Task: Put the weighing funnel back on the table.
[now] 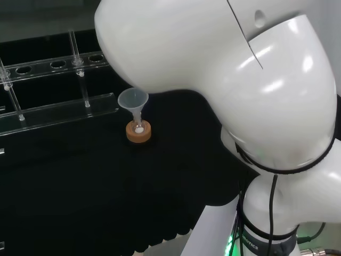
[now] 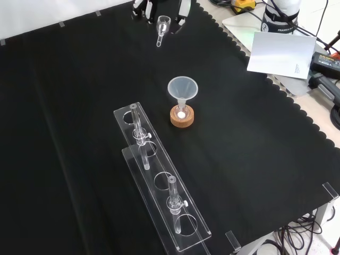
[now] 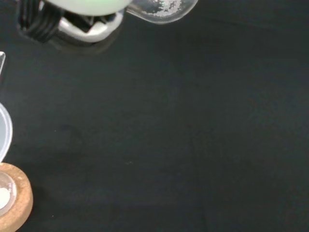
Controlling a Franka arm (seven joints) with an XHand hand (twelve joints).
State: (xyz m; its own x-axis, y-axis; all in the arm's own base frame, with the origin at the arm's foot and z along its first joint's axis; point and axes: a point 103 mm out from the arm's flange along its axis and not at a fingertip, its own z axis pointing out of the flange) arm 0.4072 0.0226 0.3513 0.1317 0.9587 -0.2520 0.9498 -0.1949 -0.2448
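Where the desk [image 2: 64, 106] showed bare black cloth along its left side in the front view, nothing stood on it. Next came a clear rack [image 2: 159, 183], lying slantwise from the desk's middle toward its near edge, with round holes in its top plate and two upright posts. In the head view the same rack [image 1: 53, 109] lay across the upper left of the picture.

To the right of the rack's far end, at the desk's far edge in the front view, the hand [image 2: 142, 7] reached in from above. The weighing funnel [image 2: 162, 27] showed just below it, its cup nearest the hand and its short stem pointing toward the desk's middle. Whether the hand had hold of the piece, or the piece lay on the cloth, could not be told. In the wrist view the weighing funnel [image 3: 161, 7] showed close beside the hand [image 3: 82, 29], with white grains in its cup.

Right of that, near the desk's middle, the funnel [image 2: 183, 87] stood mouth up with its stem in a small flask [image 2: 181, 113] on a cork ring [image 2: 182, 120], well apart from the weighing funnel. A white spot showed inside the flask.

Past the desk's scalloped right edge lay a white sheet of paper [image 2: 281, 56].
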